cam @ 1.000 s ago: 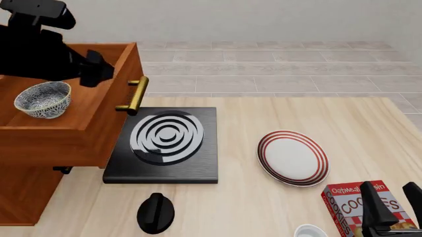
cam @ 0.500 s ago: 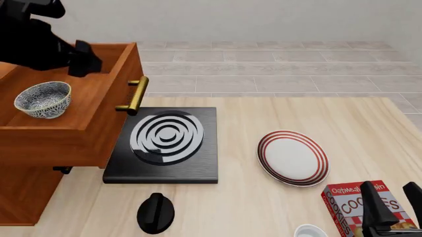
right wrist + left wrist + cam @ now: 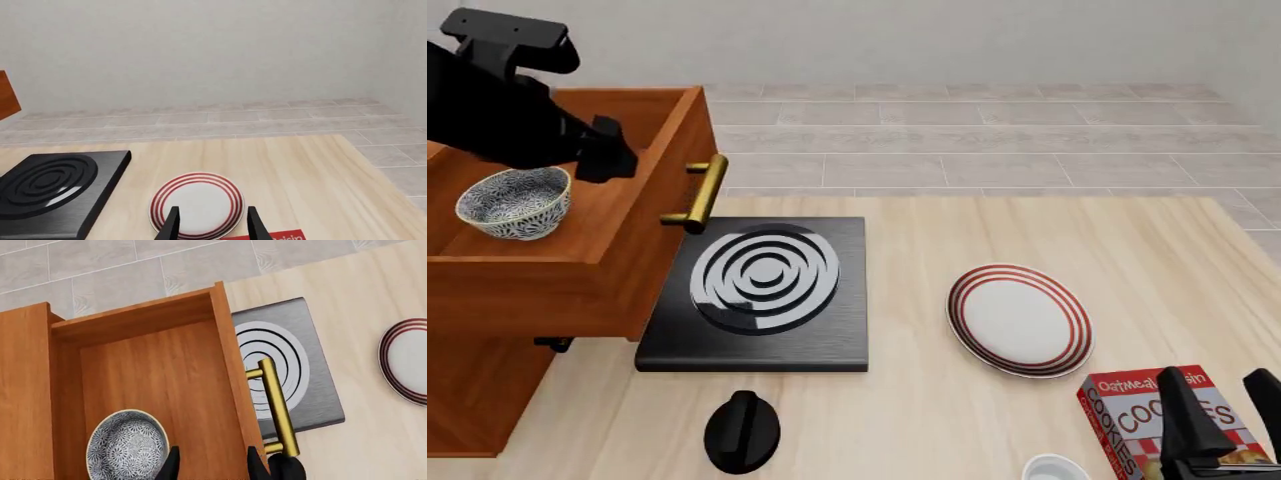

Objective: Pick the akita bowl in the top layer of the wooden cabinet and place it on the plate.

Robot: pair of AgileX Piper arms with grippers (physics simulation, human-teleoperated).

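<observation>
While the akita bowl is sitting in the top layer, the left gripper is hovering just beside it, jaws released.

The left gripper now hangs lower over the open top layer, just beside the akita bowl (fingers apart, nothing held).

A small round white bowl with dense blue-black pattern; a round white plate with red rings; a reddish-brown wooden cabinet.

Bright even light, soft faint shadows, sharp throughout, no glare
</observation>
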